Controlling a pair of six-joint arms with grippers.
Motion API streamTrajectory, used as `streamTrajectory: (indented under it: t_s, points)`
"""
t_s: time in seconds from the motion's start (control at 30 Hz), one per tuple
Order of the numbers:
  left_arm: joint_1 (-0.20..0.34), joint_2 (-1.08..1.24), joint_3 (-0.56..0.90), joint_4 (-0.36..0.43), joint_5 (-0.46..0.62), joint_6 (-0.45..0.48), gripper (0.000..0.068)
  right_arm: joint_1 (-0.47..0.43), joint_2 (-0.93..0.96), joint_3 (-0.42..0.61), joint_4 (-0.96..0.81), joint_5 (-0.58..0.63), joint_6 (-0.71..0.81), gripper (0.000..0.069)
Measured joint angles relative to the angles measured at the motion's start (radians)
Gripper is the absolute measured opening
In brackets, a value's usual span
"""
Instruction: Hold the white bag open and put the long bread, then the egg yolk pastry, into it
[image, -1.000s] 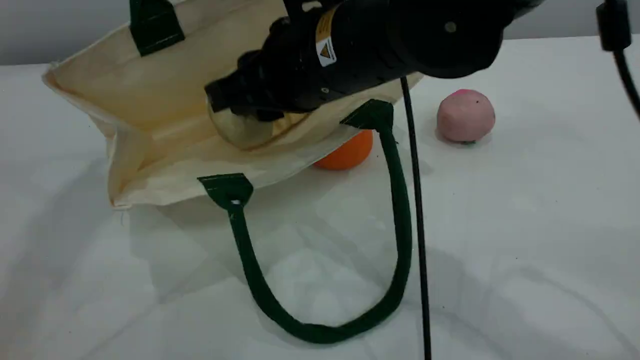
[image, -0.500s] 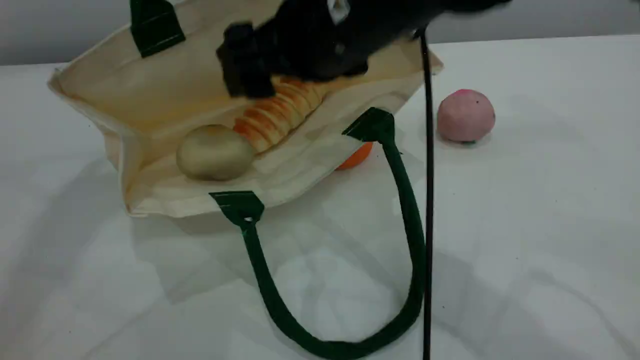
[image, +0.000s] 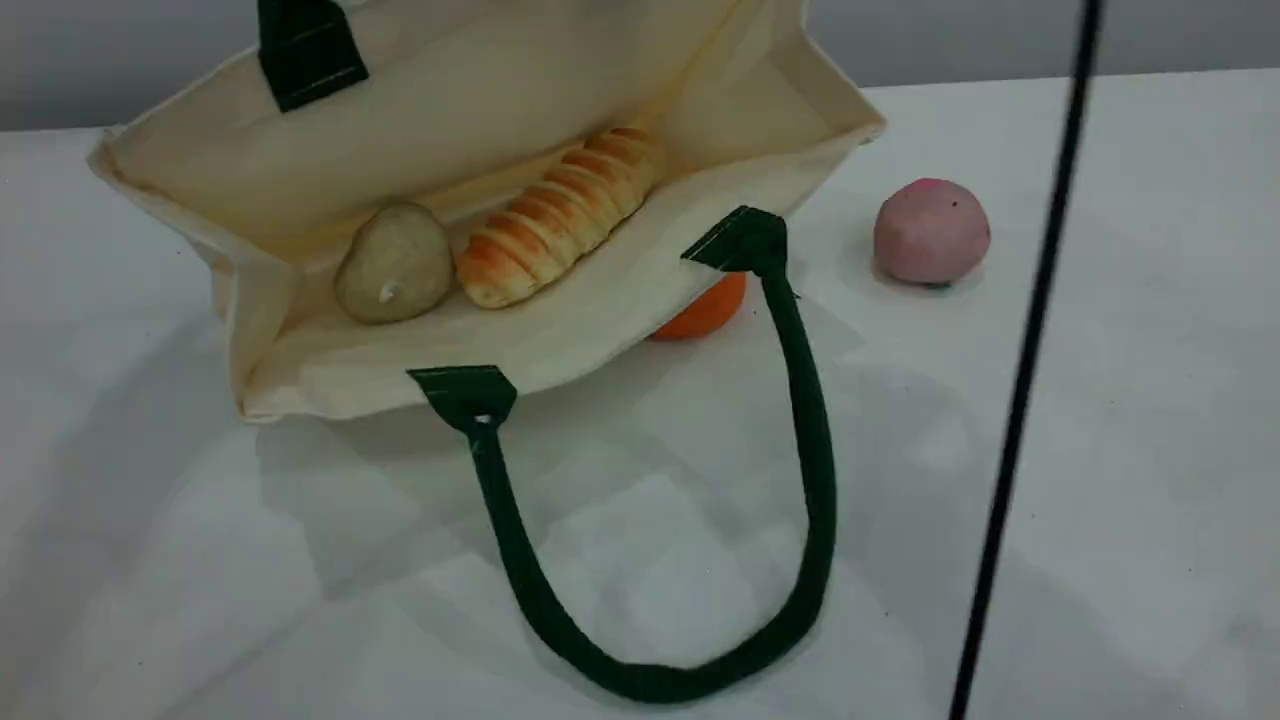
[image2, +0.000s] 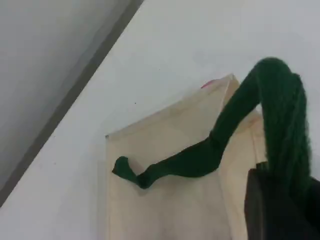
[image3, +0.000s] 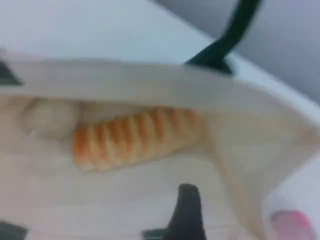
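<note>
**A:** White bag (image: 560, 340) sits slumped on the table (image: 1100, 520) with its mouth wide open. Long bread (image: 560, 215) and egg yolk pastry (image: 393, 264) both lie inside it, on the lower wall.

**B:** Orientation?

**A:** The bread's long axis runs along the bag's inner fold, slanting from the mouth side toward the far corner. The pastry is at its mouth-side end, touching or just beside it; I can't tell which.

**B:** Grippers?

**A:** Left gripper (image2: 275, 207) is above the bag, fingers pressed together on the far handle (image2: 200, 160), which runs up taut into it. Right gripper (image3: 185, 215) is outside the bag mouth, looking in, with the bread crosswise ahead of its fingertip. So the right arm is the nearer one to the contents.

**B:** Right open?

**A:** Can't tell. Only one fingertip shows, with nothing on it.

**B:** Next?

**A:** My read is that both items are placed, so what's left is letting the handle go. The mouth tilts forward, so the round pastry could roll out.

**B:** Blind spots?

**A:** Neither arm shows in the scene view, only a cable (image: 1030, 330). The orange fruit (image: 705, 310) is half hidden behind the bag's front wall. The right wrist view is blurred.
</note>
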Motion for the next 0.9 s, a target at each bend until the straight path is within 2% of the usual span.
streamTrajectory:
  t_s: [0.17, 0.33, 0.43, 0.53, 0.73, 0.83, 0.9]
  points:
    - [0.000, 0.000, 0.000, -0.001, 0.000, 0.001, 0.0084, 0.000, -0.080, -0.001, -0.076, 0.089, 0.048, 0.0561]
    - [0.000, 0.000, 0.000, -0.005, 0.000, 0.001, 0.0084, -0.032, -0.088, -0.002, -0.212, 0.237, 0.224, 0.0561]
    - [0.000, 0.000, 0.000, -0.008, 0.000, 0.001, 0.0084, -0.042, -0.092, -0.002, -0.262, 0.279, 0.321, 0.0561]
    - [0.000, 0.000, 0.000, -0.010, 0.000, 0.001, 0.0084, -0.041, -0.092, -0.002, -0.263, 0.259, 0.368, 0.0561]
    - [0.000, 0.000, 0.000, -0.010, 0.000, 0.001, 0.0091, -0.040, -0.092, -0.002, -0.262, 0.229, 0.371, 0.0561]
    - [0.000, 0.000, 0.000, -0.030, 0.000, 0.001, 0.0130, -0.040, -0.092, -0.002, -0.263, 0.229, 0.370, 0.0561]
    - [0.000, 0.000, 0.000, -0.057, -0.002, 0.001, 0.0192, -0.040, -0.092, -0.002, -0.263, 0.229, 0.370, 0.0561]
